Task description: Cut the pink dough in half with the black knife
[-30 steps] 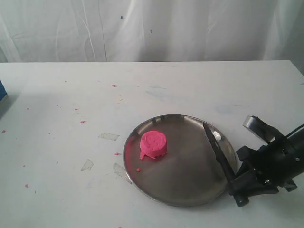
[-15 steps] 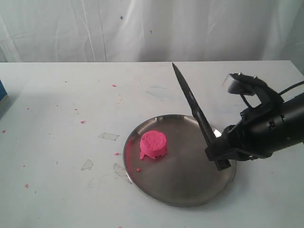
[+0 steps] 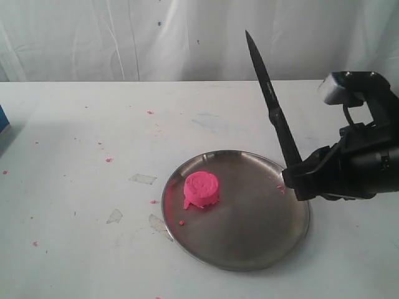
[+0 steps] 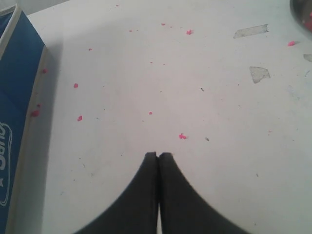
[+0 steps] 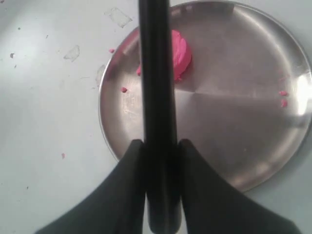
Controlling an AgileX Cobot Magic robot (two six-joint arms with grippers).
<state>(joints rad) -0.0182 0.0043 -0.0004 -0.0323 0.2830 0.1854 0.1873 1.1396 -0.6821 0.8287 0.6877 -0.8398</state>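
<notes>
The pink dough [image 3: 202,189] is a round puck on the left part of the steel plate [image 3: 249,249]. My right gripper [image 3: 298,180] is shut on the handle of the black knife [image 3: 270,103], which is held up in the air over the plate's right side with its tip pointing up and to the left. In the right wrist view the black knife [image 5: 157,73] runs between my right gripper [image 5: 161,142] and partly hides the pink dough [image 5: 179,54] on the plate [image 5: 253,146]. My left gripper [image 4: 158,155] is shut on nothing, above bare table.
Tiny pink crumbs [image 3: 108,159] dot the white table [image 3: 75,205], and a few lie on the plate. Scraps of clear tape [image 3: 143,179] lie left of the plate. A blue box [image 4: 14,117] stands at the table's left edge. White curtain hangs behind.
My right gripper has lifted the knife off the plate's right side and raised it, turning the blade from lying flat to pointing steeply up. The dough and the left gripper have stayed put.
</notes>
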